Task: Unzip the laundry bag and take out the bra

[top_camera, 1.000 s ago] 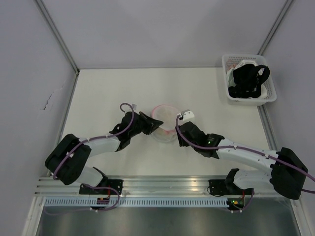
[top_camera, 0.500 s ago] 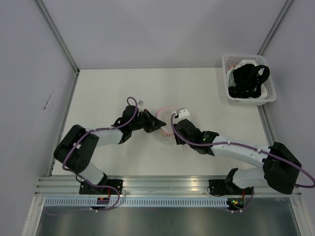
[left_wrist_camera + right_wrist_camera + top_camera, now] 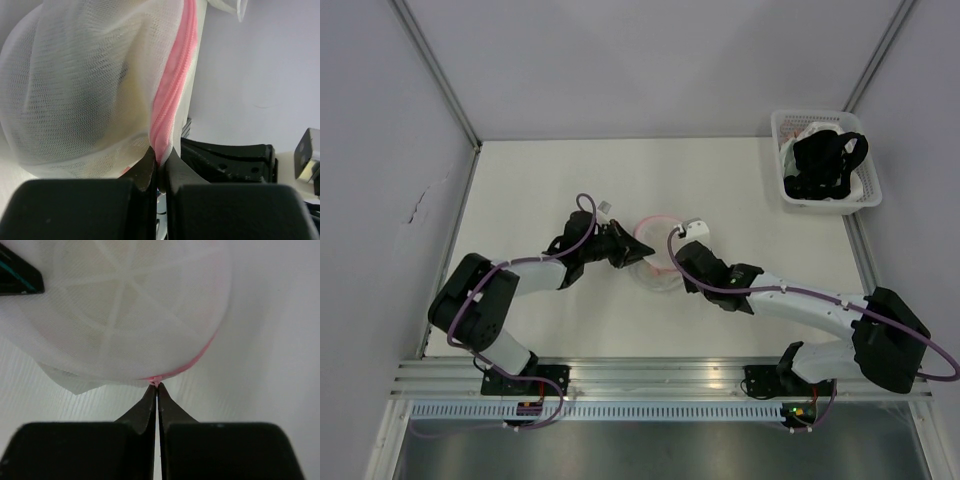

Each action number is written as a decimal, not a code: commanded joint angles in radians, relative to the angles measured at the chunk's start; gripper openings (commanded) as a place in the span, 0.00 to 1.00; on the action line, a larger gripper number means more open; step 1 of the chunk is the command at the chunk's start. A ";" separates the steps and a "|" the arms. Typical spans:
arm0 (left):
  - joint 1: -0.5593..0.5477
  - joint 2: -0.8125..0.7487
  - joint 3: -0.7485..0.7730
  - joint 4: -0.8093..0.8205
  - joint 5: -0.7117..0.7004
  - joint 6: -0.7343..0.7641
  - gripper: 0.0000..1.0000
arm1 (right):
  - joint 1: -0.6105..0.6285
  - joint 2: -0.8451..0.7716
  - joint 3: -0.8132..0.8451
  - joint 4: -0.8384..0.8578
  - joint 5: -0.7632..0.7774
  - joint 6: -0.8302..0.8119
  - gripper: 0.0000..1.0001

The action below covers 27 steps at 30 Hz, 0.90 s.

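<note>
Round laundry bag (image 3: pixel 125 315) of fine translucent mesh (pink-edged), radially ribbed.

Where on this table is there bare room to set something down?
Bare: the far left corner of the table, the far stretch between bag and basket, and the near strip between the two arms. Crowded: the middle, where left claw and right claw pinch the bag.

Laundry bag (image 3: pixel 656 256): round white mesh pouch, mid-counter, pink zipper (image 3: pixel 172 95) closed where visible. Faint yellowish tint shows through the mesh.
</note>
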 commanded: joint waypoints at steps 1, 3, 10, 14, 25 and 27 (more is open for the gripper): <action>0.025 -0.001 0.058 -0.052 0.079 0.112 0.02 | -0.006 -0.044 0.067 -0.142 0.161 0.078 0.00; 0.051 0.005 0.082 -0.083 0.116 0.148 0.02 | -0.009 -0.047 0.090 -0.217 0.216 0.102 0.00; 0.137 0.069 0.179 -0.212 0.260 0.286 0.02 | -0.059 -0.046 0.107 -0.252 0.278 0.121 0.00; 0.139 0.132 0.247 -0.195 0.337 0.292 0.02 | -0.069 -0.035 0.103 -0.220 0.220 0.086 0.00; 0.139 0.019 0.181 -0.078 0.215 0.159 1.00 | -0.069 -0.145 0.025 -0.119 0.030 0.035 0.01; 0.136 -0.117 0.094 -0.109 0.121 0.146 1.00 | -0.069 -0.152 0.019 -0.119 0.017 0.031 0.00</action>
